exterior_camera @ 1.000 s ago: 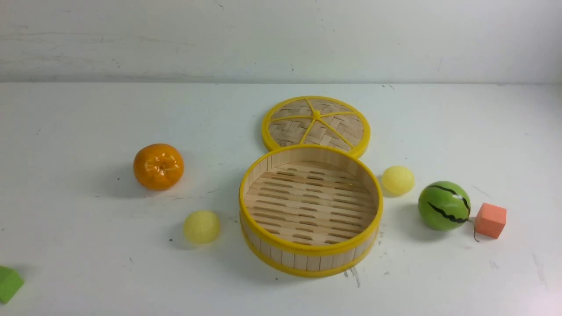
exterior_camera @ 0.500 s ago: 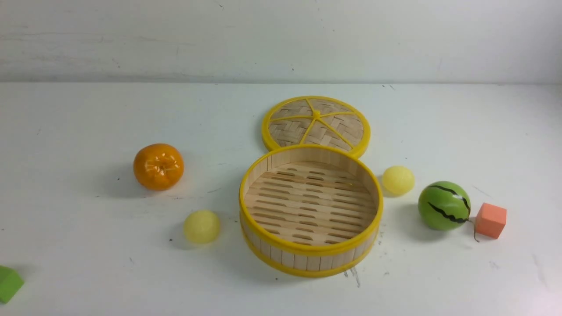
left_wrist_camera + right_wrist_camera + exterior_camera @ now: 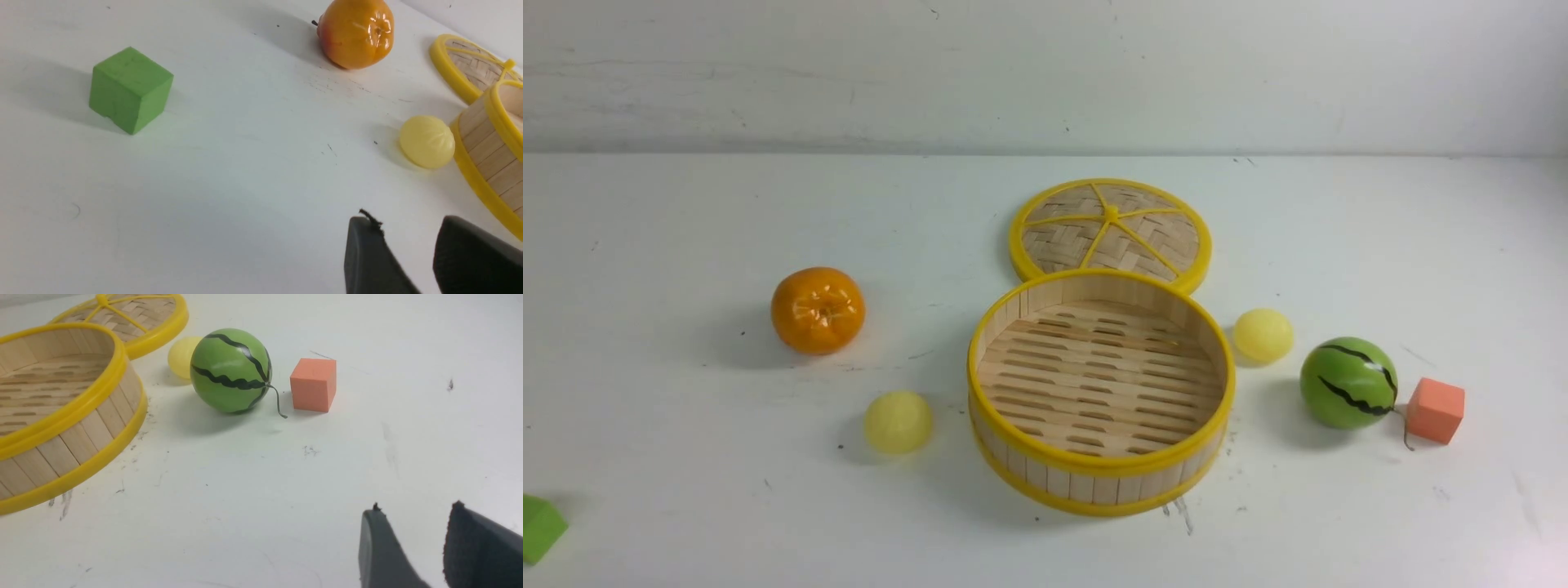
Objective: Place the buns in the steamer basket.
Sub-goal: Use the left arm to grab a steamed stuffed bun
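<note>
Yellow buns [image 3: 898, 422], two, apparently pleated, one basket [image 3: 1102, 490]

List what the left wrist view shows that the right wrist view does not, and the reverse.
Only the left wrist view: the green block, the orange tangerine and the left gripper.
Only the right wrist view: the striped watermelon ball, the coral block and the right gripper.
Both: a bun, the steamer basket and the woven lid.

My white table [image 3: 686, 490] runs back to a pale wall [image 3: 1045, 73], whose left part I see streaked with thin gray scuffs. Small dark marks dot the tabletop; its near right corner glows brightest.
</note>
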